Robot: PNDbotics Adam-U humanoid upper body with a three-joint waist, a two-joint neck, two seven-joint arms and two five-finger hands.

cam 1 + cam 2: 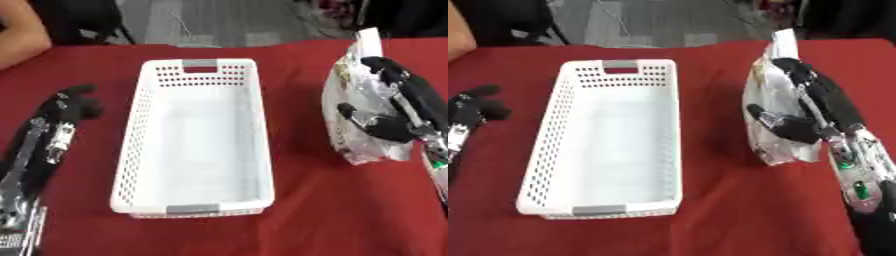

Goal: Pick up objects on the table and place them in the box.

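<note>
red tablecloth [315, 210] covers the table | white perforated basket [197, 150] at centre, grey handle tabs at 12 and 6 o'clock | white crinkly bag [773, 125] at 3 o'clock, upright, print unreadable | right hand [807, 117] fingers and thumb curled round the bag | left hand [72, 107] at 9 o'clock, fingers open, holding nothing

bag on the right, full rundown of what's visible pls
The bag is a shiny, crinkled, plastic-looking pouch, mostly white and silvery with small print too blurred to read. It stands roughly upright on the red tablecloth, right of the white perforated basket and apart from it, its top edge pointing up. The right robot hand has fingers over its upper part and the thumb curled against its front.
</note>
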